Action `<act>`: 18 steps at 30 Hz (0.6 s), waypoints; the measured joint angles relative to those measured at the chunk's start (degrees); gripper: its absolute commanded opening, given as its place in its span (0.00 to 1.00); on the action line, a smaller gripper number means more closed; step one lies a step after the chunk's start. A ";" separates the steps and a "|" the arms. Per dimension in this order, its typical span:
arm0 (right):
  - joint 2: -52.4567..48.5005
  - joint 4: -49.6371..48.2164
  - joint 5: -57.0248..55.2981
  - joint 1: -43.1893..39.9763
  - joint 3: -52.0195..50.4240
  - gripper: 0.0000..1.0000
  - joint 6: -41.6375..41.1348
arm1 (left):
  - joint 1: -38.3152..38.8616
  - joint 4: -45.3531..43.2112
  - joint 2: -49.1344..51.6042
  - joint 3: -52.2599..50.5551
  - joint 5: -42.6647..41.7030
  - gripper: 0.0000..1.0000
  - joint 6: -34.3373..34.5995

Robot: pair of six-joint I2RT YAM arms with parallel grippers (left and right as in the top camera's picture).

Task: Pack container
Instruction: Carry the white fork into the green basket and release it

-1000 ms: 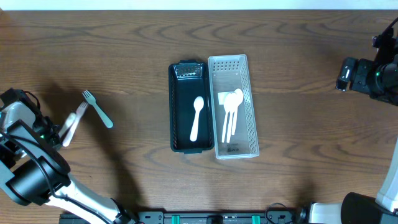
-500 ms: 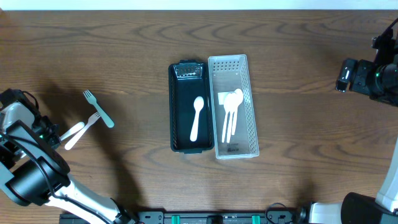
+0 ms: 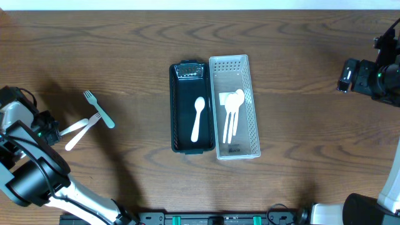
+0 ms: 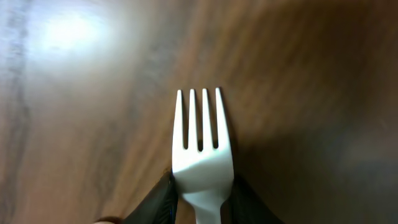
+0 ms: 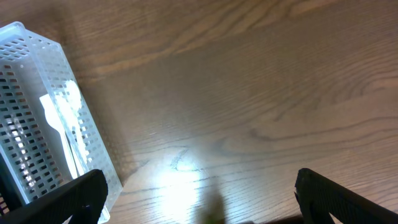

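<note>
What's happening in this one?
The left claw grips a white fork by its handle at far left, next to a teal fork lying loose. The black container holds one white spoon; the clear basket beside it holds more spoons. The right claw hangs open at the right.

Overhead above table (image 3: 312, 62); wrists close-in.

Glossy white and black shells cover the left arm (image 3: 28, 172); the left gripper (image 4: 202, 188) has dark, smooth fingers (image 4: 155, 202).
</note>
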State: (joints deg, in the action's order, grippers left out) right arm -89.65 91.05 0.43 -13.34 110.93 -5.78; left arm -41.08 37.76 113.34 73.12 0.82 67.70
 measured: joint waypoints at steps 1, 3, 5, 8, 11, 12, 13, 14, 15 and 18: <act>0.00 0.00 0.00 0.00 0.00 0.99 0.00 | 0.07 -0.09 -0.20 0.11 -0.46 0.06 -0.98; 0.00 0.00 0.00 0.00 0.00 0.99 0.00 | 0.55 -0.09 -1.62 0.11 -0.92 0.06 -3.37; 0.00 0.00 0.02 0.00 0.00 0.99 0.00 | 1.46 -0.09 -4.24 0.13 -1.16 0.06 -5.77; 0.00 0.00 0.02 0.00 0.00 0.99 0.00 | 4.00 0.74 -10.51 0.24 -1.60 0.06 -9.81; 0.00 0.00 0.02 0.00 0.00 0.99 0.00 | 7.72 2.08 -17.18 0.52 -1.79 0.06 -13.40; 0.00 0.00 0.04 0.00 0.00 0.99 -0.02 | 9.38 2.58 -19.43 0.70 -1.84 0.06 -14.67; 0.00 0.00 0.02 0.00 0.00 0.99 -0.02 | 11.21 2.93 -21.57 0.90 -1.95 0.06 -15.89; 0.00 0.00 0.02 0.00 0.00 0.99 0.00 | 13.53 3.28 -23.71 1.09 -1.95 0.05 -17.33; 0.00 -0.02 0.02 0.00 0.00 0.99 -0.02 | 15.52 3.67 -25.53 1.25 -1.95 0.06 -18.53; 0.00 0.02 0.02 0.00 0.00 0.99 -0.02 | 22.53 4.48 -30.05 1.40 -2.14 0.06 -21.81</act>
State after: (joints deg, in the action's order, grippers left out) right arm -89.65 91.07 0.45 -13.34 110.93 -5.80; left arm -18.55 42.24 83.29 74.52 -1.32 45.89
